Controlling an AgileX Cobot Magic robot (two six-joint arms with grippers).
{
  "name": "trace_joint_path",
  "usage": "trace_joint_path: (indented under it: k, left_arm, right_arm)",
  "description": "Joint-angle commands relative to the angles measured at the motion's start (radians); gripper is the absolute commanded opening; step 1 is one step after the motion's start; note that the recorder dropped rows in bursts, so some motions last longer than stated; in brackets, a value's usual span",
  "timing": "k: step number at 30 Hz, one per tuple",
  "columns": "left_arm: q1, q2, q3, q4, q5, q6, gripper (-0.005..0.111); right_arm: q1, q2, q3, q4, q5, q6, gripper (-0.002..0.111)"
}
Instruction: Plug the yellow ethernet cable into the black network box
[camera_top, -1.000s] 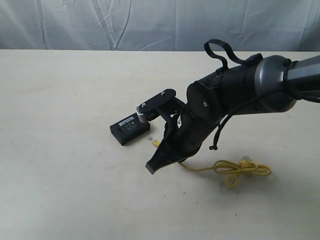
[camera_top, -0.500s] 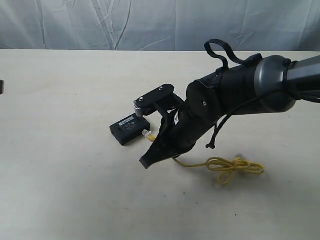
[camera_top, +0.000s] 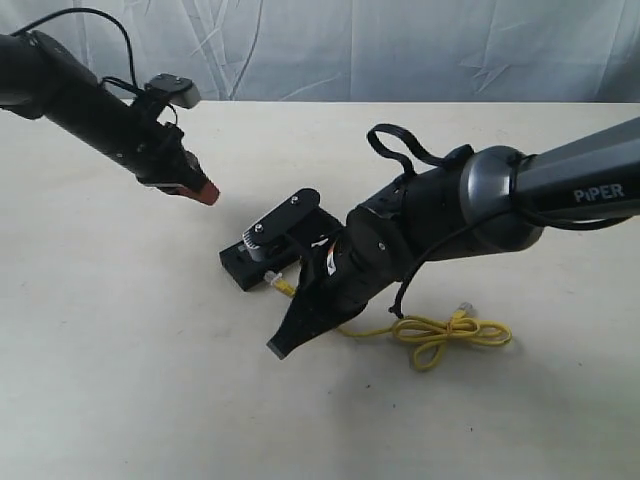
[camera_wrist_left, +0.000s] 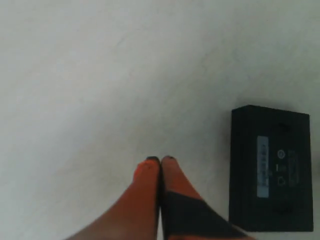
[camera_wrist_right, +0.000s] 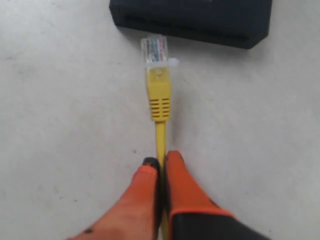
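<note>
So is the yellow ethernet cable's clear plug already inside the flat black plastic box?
No, the cable's clear plug lies just outside the black box.

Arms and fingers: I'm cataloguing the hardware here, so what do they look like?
The left arm and right arm are black with rounded joints. The right one has a grey section marked PiPER in white and a looping black cable. The fingers are tapered, orange with dark tips.

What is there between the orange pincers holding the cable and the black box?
In the right wrist view, only the cable itself: it runs from the right gripper to its clear plug, which sits right by the box.
</note>
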Motion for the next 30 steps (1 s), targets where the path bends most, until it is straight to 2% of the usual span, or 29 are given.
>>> trace_joint_path:
  k: [1, 6, 16, 25, 30]
  left_arm:
    - [-0.057, 0.044, -0.034, -0.021, 0.027, 0.024, 0.0]
    - [-0.086, 0.052, -0.034, -0.003, 0.051, 0.026, 0.0]
    - [-0.09, 0.052, -0.034, 0.005, 0.03, 0.026, 0.0]
    - [-0.098, 0.072, -0.034, 0.004, 0.037, 0.026, 0.0]
    - [-0.098, 0.096, -0.034, -0.03, 0.06, 0.026, 0.0]
  right_arm:
    - [0.001, 0.026, 0.001, -0.012, -0.037, -0.003, -0.001]
    - [0.001, 0.046, 0.001, -0.043, -0.063, -0.001, -0.001]
    - [0.001, 0.059, 0.001, -0.069, -0.069, 0.033, -0.001]
    - [0.001, -0.001, -0.085, -0.099, 0.21, 0.112, -0.001]
    - [0.001, 0.011, -0.148, -0.089, 0.241, 0.112, -0.001]
